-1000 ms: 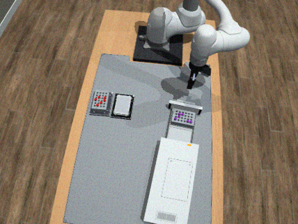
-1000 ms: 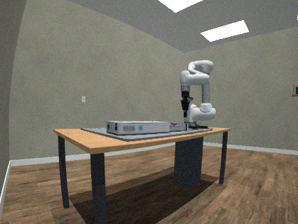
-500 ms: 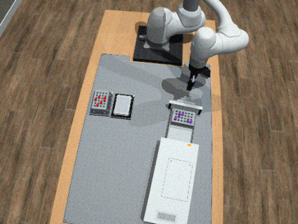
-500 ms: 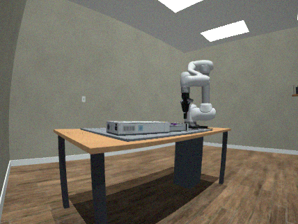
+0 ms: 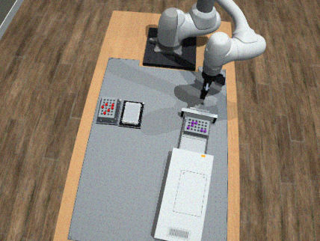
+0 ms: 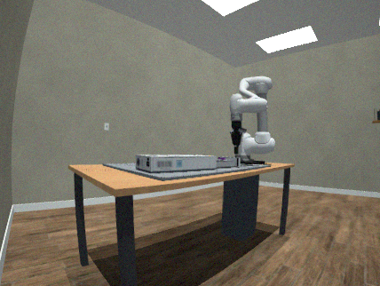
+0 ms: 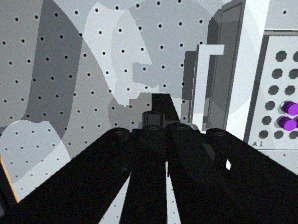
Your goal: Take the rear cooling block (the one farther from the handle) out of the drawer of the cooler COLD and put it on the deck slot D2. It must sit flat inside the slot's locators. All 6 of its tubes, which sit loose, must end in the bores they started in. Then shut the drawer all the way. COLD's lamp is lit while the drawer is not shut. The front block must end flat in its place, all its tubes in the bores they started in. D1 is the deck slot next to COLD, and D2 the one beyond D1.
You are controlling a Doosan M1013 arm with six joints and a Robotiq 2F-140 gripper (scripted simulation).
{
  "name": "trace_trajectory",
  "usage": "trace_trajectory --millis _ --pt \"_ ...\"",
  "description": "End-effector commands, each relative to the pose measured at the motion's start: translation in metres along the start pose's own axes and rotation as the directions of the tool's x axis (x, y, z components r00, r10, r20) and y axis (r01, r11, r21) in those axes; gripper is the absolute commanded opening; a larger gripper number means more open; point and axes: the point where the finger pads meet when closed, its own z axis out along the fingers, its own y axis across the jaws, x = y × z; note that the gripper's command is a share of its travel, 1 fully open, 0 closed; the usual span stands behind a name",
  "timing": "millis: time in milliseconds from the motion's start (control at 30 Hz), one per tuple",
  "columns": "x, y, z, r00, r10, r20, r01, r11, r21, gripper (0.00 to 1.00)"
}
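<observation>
- We see the cooler [image 5: 185, 194] [image 6: 186, 163] with its drawer [image 5: 193, 144] [image 6: 226, 162] pulled out. Its little lamp [image 5: 202, 156] glows orange.
- In the drawer, we see the front block [image 5: 197, 131] [image 7: 286, 80] up by the handle end. Purple tubes [image 5: 202, 130] [image 7: 289, 124] poke up from its holes.
- Behind that block, we see the pale drawer bottom.
- We find the rear block [image 5: 109, 108] far from the cooler, in the farther slot, D2 [image 5: 107, 121]. Red tubes [image 5: 108, 110] stand in it. We can't tell if it sits quite flat.
- Next to it, we see a white middle in the black frame of D1 [image 5: 130, 125].
- Our gripper [image 5: 202, 98] [image 6: 236, 153] [image 7: 160, 107] points down near the handle [image 7: 200, 85], outside the drawer. Its fingers are squeezed together, with nothing in them.
</observation>
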Motion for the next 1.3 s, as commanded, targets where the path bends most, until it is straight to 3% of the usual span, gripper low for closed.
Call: trace_trajectory --millis 0,1267 --pt "0.000 0.000 0.004 1.000 0.000 -0.001 0.000 1.000 -0.001 0.10" --pt "0.000 0.000 0.050 1.000 0.000 -0.001 0.000 1.000 -0.001 0.10"
